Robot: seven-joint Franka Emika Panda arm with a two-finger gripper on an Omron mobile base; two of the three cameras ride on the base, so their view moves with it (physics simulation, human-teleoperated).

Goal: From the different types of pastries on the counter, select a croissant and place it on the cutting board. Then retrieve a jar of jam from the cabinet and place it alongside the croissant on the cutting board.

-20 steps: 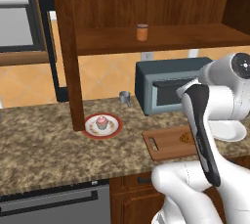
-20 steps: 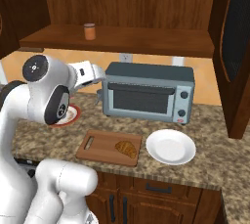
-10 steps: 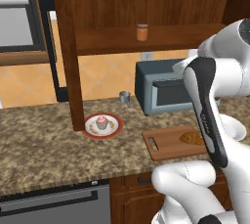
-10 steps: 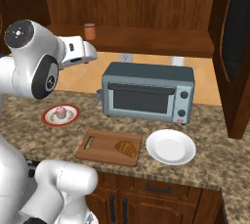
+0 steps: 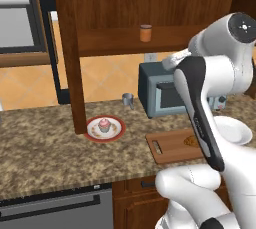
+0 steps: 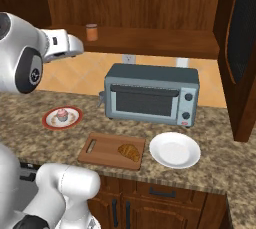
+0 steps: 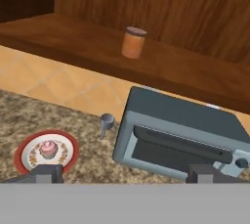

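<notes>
Granite counter (image 6: 30,108), croissant (image 6: 129,151) on cutting board (image 6: 102,149), jam jar (image 7: 133,42) on cabinet (image 6: 165,40) shelf, claw (image 7: 124,174) spread

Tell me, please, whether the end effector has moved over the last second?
Yes. In the right base view the end effector has risen from beside the toaster oven up to shelf height, left of the jar of jam.

Golden croissant (image 6: 129,152) flat on board (image 6: 102,148), toward its 3 o'clock end. Orange jar (image 6: 91,32) upright on cabinet shelf (image 6: 150,40), 12 o'clock.
</notes>
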